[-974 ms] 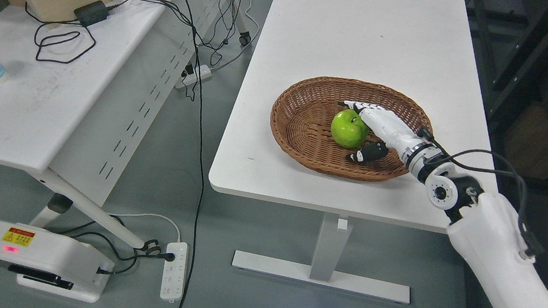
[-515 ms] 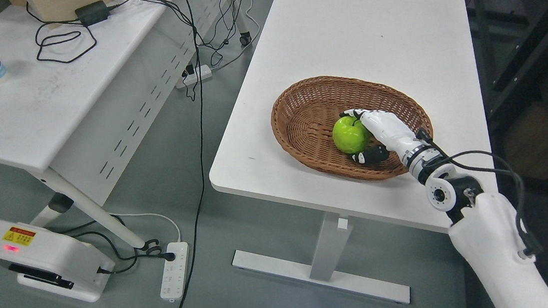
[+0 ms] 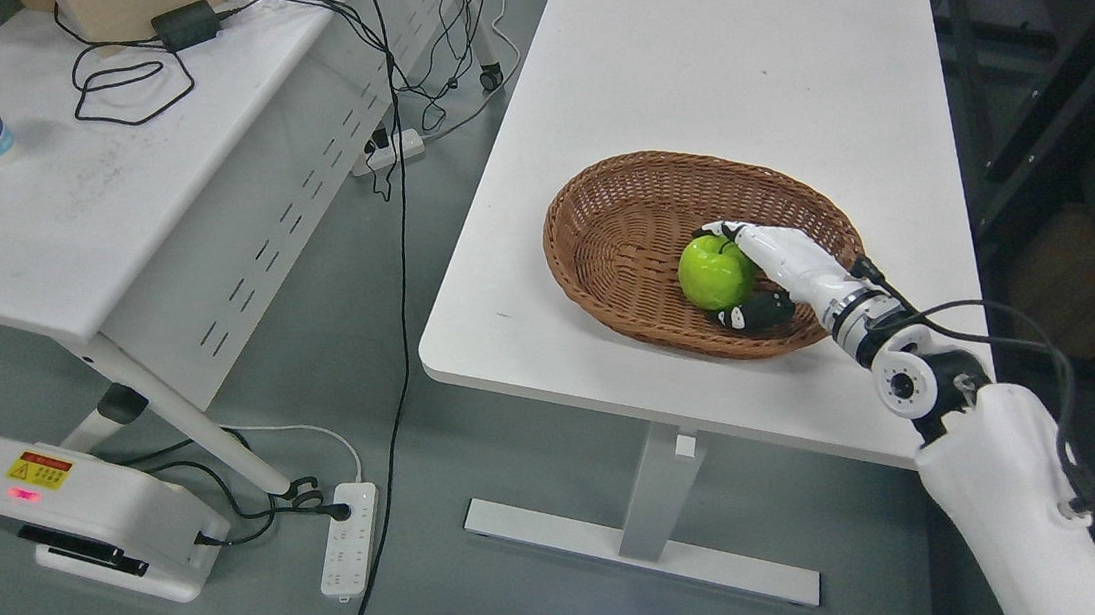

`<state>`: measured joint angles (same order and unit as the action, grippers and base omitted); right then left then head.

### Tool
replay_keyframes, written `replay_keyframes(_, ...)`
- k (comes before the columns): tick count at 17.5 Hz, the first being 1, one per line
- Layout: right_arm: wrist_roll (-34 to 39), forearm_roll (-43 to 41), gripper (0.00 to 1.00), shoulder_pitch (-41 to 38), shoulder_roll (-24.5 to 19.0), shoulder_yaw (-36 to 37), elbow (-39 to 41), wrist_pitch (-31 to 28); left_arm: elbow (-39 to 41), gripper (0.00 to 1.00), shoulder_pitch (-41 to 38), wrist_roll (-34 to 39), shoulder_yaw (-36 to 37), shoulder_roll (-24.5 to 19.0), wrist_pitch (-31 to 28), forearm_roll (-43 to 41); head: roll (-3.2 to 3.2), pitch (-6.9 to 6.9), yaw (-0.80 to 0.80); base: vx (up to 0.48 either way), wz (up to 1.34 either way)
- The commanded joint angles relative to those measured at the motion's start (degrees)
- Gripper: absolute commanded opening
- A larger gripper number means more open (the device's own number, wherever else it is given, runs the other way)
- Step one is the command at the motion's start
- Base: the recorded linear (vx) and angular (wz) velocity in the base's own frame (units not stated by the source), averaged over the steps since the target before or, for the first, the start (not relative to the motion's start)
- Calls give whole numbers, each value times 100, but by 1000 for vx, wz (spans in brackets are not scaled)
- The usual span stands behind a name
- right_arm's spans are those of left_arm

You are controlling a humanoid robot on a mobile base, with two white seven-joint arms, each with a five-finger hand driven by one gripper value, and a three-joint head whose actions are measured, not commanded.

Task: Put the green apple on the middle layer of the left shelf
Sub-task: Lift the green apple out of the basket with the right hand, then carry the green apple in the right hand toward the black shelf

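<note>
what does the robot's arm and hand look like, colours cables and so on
Only the right arm shows. The right hand has a glossy white back and white fingers with dark tips, and a black thumb. A silver and black ringed wrist leads to a round white joint with a dark centre, then a smooth, bulky white forearm shell. Thin black cables loop from the wrist along the forearm.

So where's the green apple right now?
In the head view, the green apple sits inside the wicker basket on the right table, gripped by the right hand.
</note>
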<state>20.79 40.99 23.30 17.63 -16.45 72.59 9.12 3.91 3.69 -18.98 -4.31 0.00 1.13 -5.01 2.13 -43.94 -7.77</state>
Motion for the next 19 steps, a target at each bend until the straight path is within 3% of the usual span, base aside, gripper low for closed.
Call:
replay_keyframes(1, 532, -1573, 0, -141, 223, 1537, 588, -50, -4, 100, 0, -1, 0, -100, 1, 0, 0, 0, 0, 0, 0)
replay_keyframes(4, 42, -1787, 0, -335, 154, 2100, 844, -252, 4, 100, 0, -1, 0, -100, 1, 0, 0, 0, 0, 0, 0)
replay_keyframes(8, -1547, -1787, 0, -800, -645, 2620, 985, -297, -4, 100, 0, -1, 0, -100, 1, 0, 0, 0, 0, 0, 0)
replay_keyframes(11, -2744, -1787, 0, -1195, -839, 2612, 1072, -297, 4, 100, 0, -1, 0, -100, 1, 0, 0, 0, 0, 0, 0)
replay_keyframes(15, -2888, -1787, 0, -1810, -1603, 2621, 1608, -253, 4, 100, 0, -1, 0, -100, 1, 0, 0, 0, 0, 0, 0)
replay_keyframes(19, -2888, -1796, 0, -2110, -1663, 2585, 1819, -270, 4, 100, 0, -1, 0, -100, 1, 0, 0, 0, 0, -1, -3)
